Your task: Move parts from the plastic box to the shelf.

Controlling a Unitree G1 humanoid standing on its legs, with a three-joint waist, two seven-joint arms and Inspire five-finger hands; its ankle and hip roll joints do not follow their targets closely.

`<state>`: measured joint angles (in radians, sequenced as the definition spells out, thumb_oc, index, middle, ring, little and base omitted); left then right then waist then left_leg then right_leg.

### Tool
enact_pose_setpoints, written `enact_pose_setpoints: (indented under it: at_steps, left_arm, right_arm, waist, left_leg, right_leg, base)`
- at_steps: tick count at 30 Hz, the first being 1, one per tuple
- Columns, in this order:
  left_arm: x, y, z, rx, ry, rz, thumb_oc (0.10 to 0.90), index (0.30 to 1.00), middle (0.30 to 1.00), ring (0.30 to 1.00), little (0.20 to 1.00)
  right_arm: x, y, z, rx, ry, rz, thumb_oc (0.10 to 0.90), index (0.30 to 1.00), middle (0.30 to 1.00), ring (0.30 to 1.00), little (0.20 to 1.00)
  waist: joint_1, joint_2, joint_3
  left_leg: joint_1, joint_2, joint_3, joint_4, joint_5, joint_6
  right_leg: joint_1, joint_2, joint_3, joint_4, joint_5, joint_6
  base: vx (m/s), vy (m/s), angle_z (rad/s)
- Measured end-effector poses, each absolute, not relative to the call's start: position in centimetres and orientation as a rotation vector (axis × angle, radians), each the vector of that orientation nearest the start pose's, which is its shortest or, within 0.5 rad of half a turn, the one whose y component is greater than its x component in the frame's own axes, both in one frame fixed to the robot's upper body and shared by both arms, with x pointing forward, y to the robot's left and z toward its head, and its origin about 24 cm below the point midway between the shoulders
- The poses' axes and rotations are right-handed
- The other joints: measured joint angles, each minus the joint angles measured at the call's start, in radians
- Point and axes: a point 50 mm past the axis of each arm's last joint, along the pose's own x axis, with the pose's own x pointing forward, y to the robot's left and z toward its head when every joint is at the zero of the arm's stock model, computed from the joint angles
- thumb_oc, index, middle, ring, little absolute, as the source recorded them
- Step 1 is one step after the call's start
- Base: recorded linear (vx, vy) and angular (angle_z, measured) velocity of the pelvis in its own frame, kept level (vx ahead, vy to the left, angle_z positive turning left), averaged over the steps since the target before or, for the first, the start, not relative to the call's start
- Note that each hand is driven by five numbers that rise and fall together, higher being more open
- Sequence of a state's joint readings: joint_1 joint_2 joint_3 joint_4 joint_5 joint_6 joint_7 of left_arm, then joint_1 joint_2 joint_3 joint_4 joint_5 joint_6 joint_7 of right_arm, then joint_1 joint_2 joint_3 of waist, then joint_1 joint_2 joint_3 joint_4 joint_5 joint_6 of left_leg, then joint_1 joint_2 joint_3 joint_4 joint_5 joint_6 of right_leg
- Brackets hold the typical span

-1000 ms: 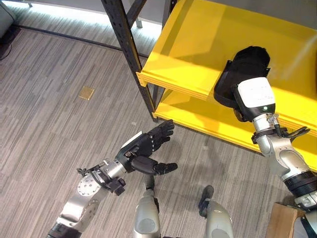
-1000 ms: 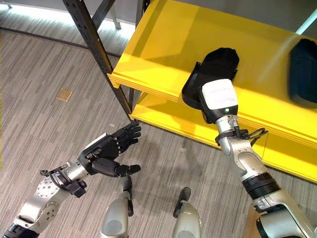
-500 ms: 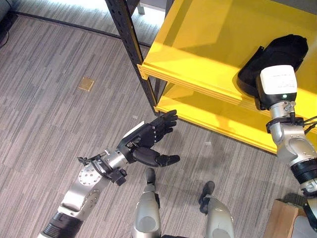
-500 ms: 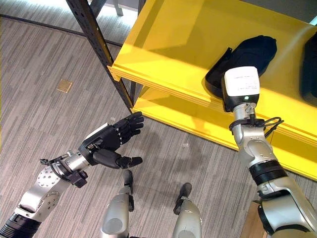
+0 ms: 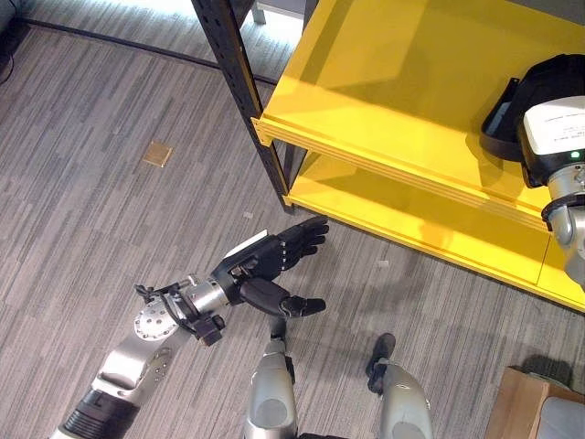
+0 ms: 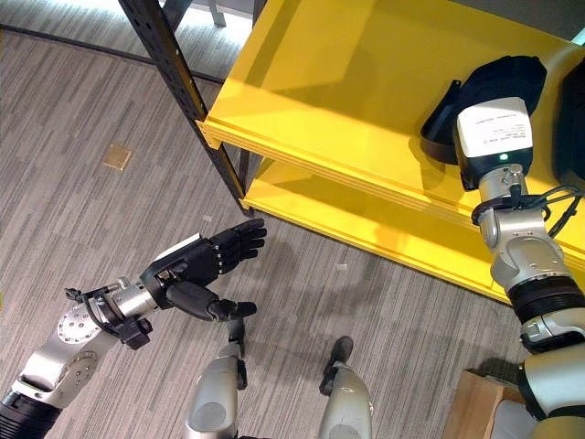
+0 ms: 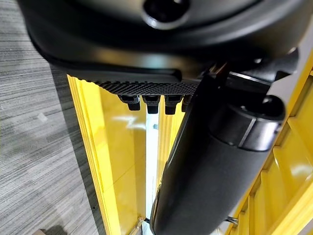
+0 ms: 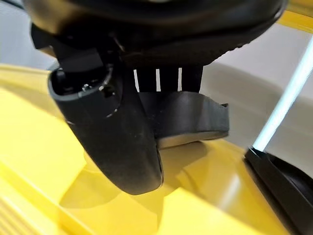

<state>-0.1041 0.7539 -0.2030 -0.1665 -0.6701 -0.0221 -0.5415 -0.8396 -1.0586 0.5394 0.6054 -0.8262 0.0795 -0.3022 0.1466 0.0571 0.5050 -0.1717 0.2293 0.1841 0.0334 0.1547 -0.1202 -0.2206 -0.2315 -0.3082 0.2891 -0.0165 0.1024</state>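
black curved part (image 6: 498, 78), on yellow shelf (image 6: 338, 82)

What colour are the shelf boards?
Bright yellow shelf boards, on a dark metal upright; the right eye view shows it best.

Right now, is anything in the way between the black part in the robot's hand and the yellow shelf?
Nothing visible is. The right hand holds the black part just above the top yellow shelf, and the board under it is bare. Another black part lies further right, off to the side.
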Motion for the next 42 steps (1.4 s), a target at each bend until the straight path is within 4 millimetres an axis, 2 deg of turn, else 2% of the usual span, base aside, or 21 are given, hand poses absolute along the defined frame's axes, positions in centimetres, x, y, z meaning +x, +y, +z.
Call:
enact_pose_setpoints:
  at_steps: [7,14,19,31,35,42]
  left_arm:
    - [24.9,18.9,12.1,0.100,-0.090,-0.847,0.900,1.000,1.000,1.000,1.000]
    - [25.1,18.7,12.3,0.106,-0.100,-0.864,0.900,1.000,1.000,1.000,1.000]
    - [25.5,18.4,13.1,0.122,-0.126,-0.881,0.900,1.000,1.000,1.000,1.000]
    - [25.4,18.7,13.0,0.148,-0.090,-0.904,0.900,1.000,1.000,1.000,1.000]
    - [25.4,18.7,12.9,0.152,-0.084,-0.913,0.900,1.000,1.000,1.000,1.000]
    - [25.7,19.2,13.4,0.223,-0.051,-0.935,0.900,1.000,1.000,1.000,1.000]
  right_arm:
    - [35.3,-30.4,24.4,-2.079,-0.279,-0.342,0.400,0.300,0.300,0.300,0.300]
    - [35.5,-29.3,24.9,-2.076,-0.351,-0.296,0.400,0.300,0.300,0.300,0.300]
    - [35.6,-28.7,25.1,-2.093,-0.377,-0.288,0.400,0.300,0.300,0.300,0.300]
    - [36.2,-27.6,26.5,-2.181,-0.432,-0.316,0.400,0.300,0.300,0.300,0.300]
    - [36.3,-28.3,26.6,-2.182,-0.391,-0.364,0.400,0.300,0.300,0.300,0.300]
    - [36.8,-30.8,26.6,-2.155,-0.239,-0.480,0.400,0.300,0.300,0.300,0.300]
  waist:
    - [0.001,-0.006,0.004]
    - [0.005,-0.018,0.010]
    - [0.020,-0.018,0.010]
    - [0.050,-0.019,0.011]
    - [0.066,-0.023,0.013]
    - [0.075,-0.023,0.014]
  left_leg:
    - [0.000,0.002,-0.003,0.001,0.001,-0.001]
    - [-0.001,0.005,-0.001,0.002,0.000,-0.002]
    - [-0.003,0.007,-0.001,0.012,-0.005,-0.007]
    - [-0.032,0.026,-0.037,0.039,-0.006,-0.018]
    - [-0.052,0.031,-0.047,0.047,-0.002,-0.024]
    - [-0.087,0.032,-0.056,0.066,0.002,-0.031]
  right_leg:
    - [0.000,0.002,0.000,0.004,0.000,0.000]
    - [-0.002,0.004,0.001,0.004,0.000,-0.001]
    - [-0.002,0.005,0.001,0.008,-0.003,-0.004]
    - [-0.026,0.010,-0.017,0.077,-0.044,-0.021]
    - [-0.053,0.011,-0.020,0.109,-0.058,-0.030]
    - [-0.102,0.000,-0.015,0.169,-0.081,-0.040]
  base:
    - [-0.01,-0.075,0.00]
    - [0.01,-0.006,0.00]
    - [0.03,-0.037,-0.01]
    - [0.03,-0.073,0.05]
    - [0.01,-0.058,0.03]
    - [0.00,-0.029,0.01]
